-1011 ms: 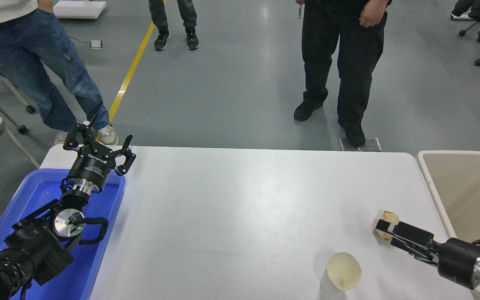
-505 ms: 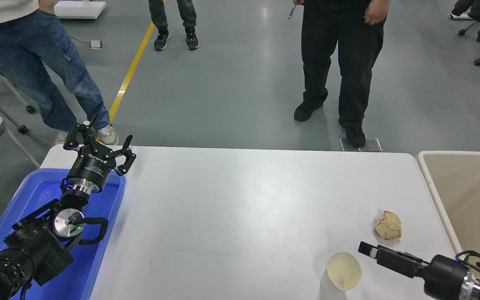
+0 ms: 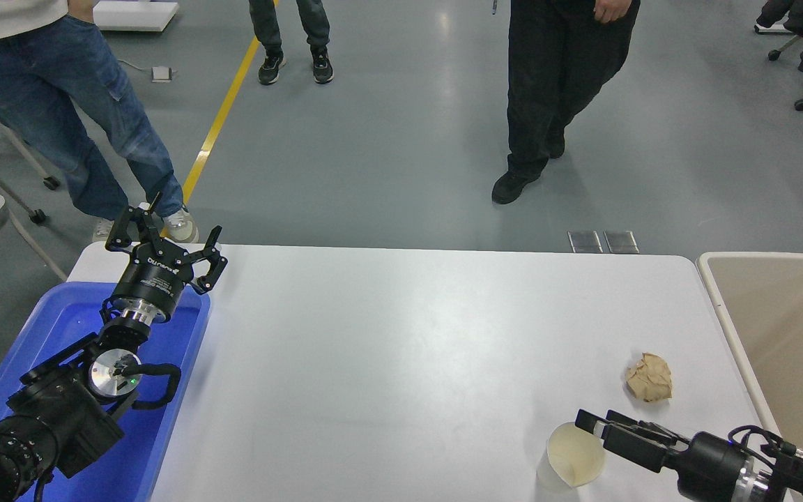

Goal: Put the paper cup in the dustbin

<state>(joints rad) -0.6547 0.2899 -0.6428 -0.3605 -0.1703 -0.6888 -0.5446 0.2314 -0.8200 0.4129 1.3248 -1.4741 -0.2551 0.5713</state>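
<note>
The paper cup (image 3: 569,460) stands upright near the table's front edge at the right; it is white with a cream inside. My right gripper (image 3: 588,422) comes in low from the lower right and its tip is at the cup's upper right rim. The view does not show whether it touches the cup. The beige dustbin (image 3: 716,293) stands off the table's right edge, and only its left part shows. My left gripper (image 3: 164,237) is open and parked over the far end of the blue tray (image 3: 53,321) at the lower left.
A crumpled brown paper ball (image 3: 649,377) lies on the table (image 3: 401,348) just behind the right gripper, between the cup and the dustbin. People stand on the floor beyond the far edge: legs in jeans (image 3: 95,118) at the left, black trousers (image 3: 555,84) at the middle.
My right gripper has drawn back from the paper ball, dropped toward the front edge and moved left to the cup's rim. The person in black has stepped away from the table.
</note>
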